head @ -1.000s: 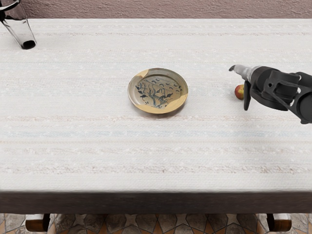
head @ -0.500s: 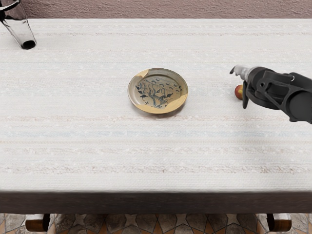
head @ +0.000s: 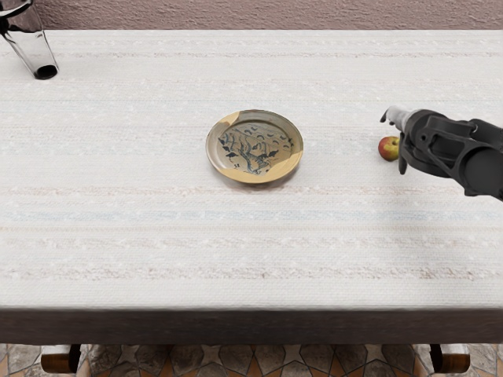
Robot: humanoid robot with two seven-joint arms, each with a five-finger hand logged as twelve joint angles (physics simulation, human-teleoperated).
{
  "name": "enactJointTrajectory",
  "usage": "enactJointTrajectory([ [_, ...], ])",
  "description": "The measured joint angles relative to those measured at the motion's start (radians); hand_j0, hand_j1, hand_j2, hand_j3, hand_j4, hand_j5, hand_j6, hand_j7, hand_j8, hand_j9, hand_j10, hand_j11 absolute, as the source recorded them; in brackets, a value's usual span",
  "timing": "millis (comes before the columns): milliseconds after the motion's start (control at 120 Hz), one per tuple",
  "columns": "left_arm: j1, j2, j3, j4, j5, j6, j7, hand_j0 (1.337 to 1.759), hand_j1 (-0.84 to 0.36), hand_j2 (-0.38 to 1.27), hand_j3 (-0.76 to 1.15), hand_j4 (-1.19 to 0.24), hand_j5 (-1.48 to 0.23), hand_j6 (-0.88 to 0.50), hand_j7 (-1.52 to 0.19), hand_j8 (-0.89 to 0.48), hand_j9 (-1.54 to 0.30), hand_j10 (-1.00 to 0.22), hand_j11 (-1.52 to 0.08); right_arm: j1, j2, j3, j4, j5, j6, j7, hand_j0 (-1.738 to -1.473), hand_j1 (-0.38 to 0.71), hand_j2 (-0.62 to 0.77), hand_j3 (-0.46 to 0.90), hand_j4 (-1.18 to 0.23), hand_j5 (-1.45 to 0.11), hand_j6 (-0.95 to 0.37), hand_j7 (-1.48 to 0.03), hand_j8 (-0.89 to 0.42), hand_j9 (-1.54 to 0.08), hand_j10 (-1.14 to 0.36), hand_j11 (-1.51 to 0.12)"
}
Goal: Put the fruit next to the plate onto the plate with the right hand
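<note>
Pale woven tablecloth (head: 236, 236) bears the plate (head: 228, 122); tiled floor (head: 251, 361) shows below.

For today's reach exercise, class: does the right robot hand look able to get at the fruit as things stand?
Probably yes: the right robot hand is just beside the fruit, open, with nothing between them.

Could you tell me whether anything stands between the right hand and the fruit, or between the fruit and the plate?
Nothing visible does. The right hand is right beside the fruit, with no object between, and nothing lies on the table between fruit and plate.
</note>
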Motion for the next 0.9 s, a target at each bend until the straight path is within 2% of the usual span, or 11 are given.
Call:
enactJointTrajectory([
  [658,0.000,0.000,0.000,0.000,0.000,0.000,0.000,1.658,0.35,0.00,0.00,0.00,0.00,0.00,0.00,0.00,0.00,0.00,0.00,-0.020,0.032,-0.038,-0.021,0.001,-0.097,0.000,-1.658,-0.11,-0.04,0.00,-0.20,-0.26,-0.20,-0.26,-0.20,-0.26,-0.20,-0.26],
  [900,0.000,0.000,0.000,0.000,0.000,0.000,0.000,1.658,0.35,0.00,0.00,0.00,0.00,0.00,0.00,0.00,0.00,0.00,0.00,-0.025,0.032,-0.038,-0.021,0.004,-0.107,0.000,-1.658,-0.04,-0.05,0.00,-0.26,-0.34,-0.26,-0.34,-0.26,-0.34,-0.26,-0.34],
])
